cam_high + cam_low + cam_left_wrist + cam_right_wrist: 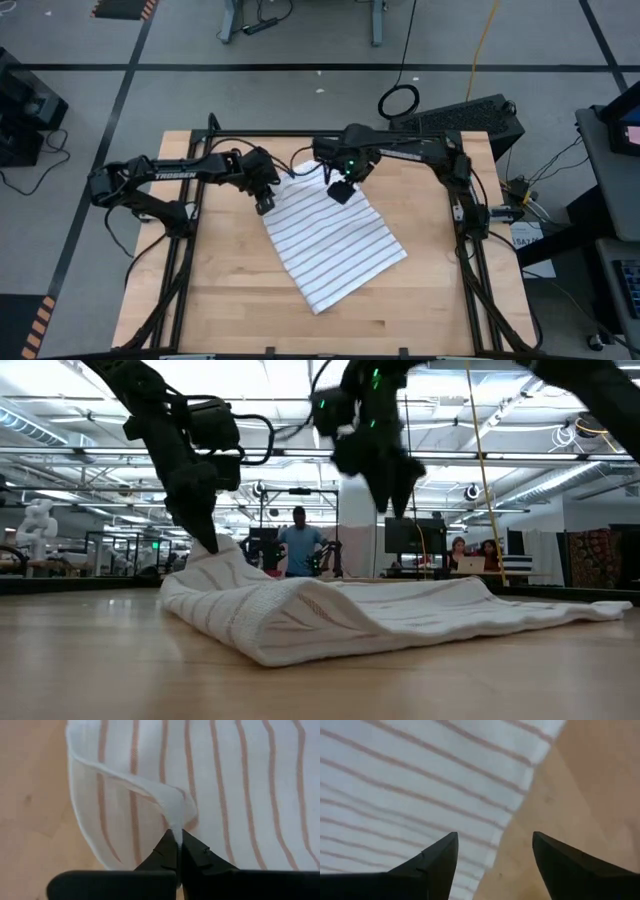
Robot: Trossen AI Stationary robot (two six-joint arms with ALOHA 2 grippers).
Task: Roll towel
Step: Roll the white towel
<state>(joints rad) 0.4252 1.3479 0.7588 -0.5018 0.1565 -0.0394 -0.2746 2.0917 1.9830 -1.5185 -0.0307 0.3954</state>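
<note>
The white towel (335, 240) with narrow dark stripes lies spread on the wooden table (230, 300), turned at an angle. Its far left part is drawn up into a peak (215, 555). My left gripper (265, 203) is at that peak, shut on the cloth. My right gripper (341, 190) hangs open above the towel's far right edge (520, 795), clear of it, with nothing between its fingers. In the right wrist view my right gripper (495, 855) shows striped cloth and bare wood below it. My left gripper pinches a raised fold of the towel (175, 822) between its two fingertips, near the towel's far left edge. The fingers slant down from the table's left side. The cloth rises in a ridge to the fingertips (207, 545); the rest of the towel lies on the table.
Bare wood lies on the near side and to the left of the towel (220, 290). Black frame rails (190, 250) run along the table's sides. People stand in the room far behind the table (298, 545).
</note>
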